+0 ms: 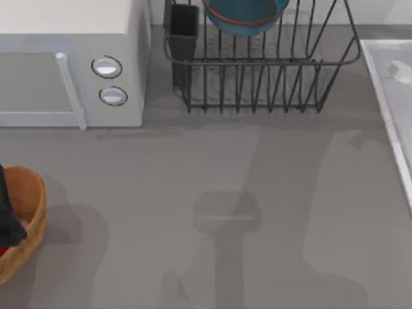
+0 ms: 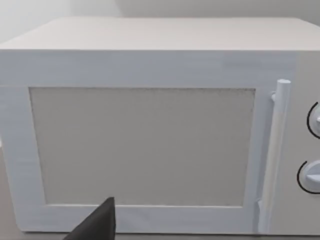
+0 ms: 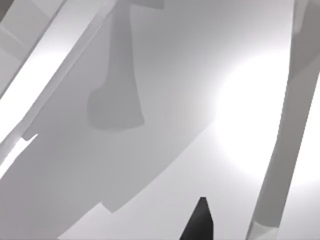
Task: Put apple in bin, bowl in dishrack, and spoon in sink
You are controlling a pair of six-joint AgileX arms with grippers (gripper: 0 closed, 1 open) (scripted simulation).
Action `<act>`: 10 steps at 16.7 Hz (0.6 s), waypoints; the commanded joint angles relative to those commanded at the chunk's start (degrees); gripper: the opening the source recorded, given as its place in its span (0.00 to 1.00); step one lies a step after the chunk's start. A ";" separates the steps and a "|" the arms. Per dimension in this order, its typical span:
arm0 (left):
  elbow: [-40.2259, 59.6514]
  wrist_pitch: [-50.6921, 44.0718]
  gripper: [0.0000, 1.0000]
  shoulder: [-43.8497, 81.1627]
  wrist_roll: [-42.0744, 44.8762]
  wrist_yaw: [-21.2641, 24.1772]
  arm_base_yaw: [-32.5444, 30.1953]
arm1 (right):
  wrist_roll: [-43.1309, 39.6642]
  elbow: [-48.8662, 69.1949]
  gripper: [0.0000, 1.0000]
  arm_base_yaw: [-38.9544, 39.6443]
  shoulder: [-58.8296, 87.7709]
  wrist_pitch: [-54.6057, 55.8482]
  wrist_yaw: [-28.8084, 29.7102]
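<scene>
The grey bench (image 1: 212,193) carries a white microwave (image 1: 71,64) far left, the dishrack (image 1: 257,71) far centre, the bin (image 1: 26,219) near left, the sink (image 1: 393,103) right.

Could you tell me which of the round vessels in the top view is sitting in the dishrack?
The blue bowl sits in the dishrack at the table's back. The tan wooden bin stands on the table at the left edge.

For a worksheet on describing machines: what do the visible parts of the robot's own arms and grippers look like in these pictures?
Little shows. A matte black, angular piece of the left arm hangs over the bin. Each wrist view shows one plain black pointed fingertip: left, right. No cables or markings visible.
</scene>
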 joint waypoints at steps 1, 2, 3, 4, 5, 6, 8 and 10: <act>0.00 0.00 1.00 0.00 0.00 0.00 0.00 | 0.00 0.00 0.00 0.00 0.00 0.00 0.00; 0.00 0.00 1.00 0.00 0.00 0.00 0.00 | 0.00 0.00 0.08 0.00 0.00 0.00 0.00; 0.00 0.00 1.00 0.00 0.00 0.00 0.00 | 0.00 0.00 0.15 0.00 0.00 0.00 0.00; 0.00 0.00 1.00 0.00 0.00 0.00 0.00 | 0.00 0.00 0.23 0.00 0.00 0.00 0.00; 0.00 0.00 1.00 0.00 0.00 0.00 0.00 | 0.00 0.00 0.30 0.00 0.00 0.00 0.00; 0.00 0.00 1.00 0.00 0.00 0.00 0.00 | 0.00 0.00 0.38 0.00 0.00 0.00 0.00; 0.00 0.00 1.00 0.00 0.00 0.00 0.00 | 0.00 0.00 0.53 0.00 0.00 0.00 0.00; 0.00 0.00 1.00 0.00 0.00 0.00 0.00 | 0.00 0.00 0.68 0.00 0.00 0.00 0.00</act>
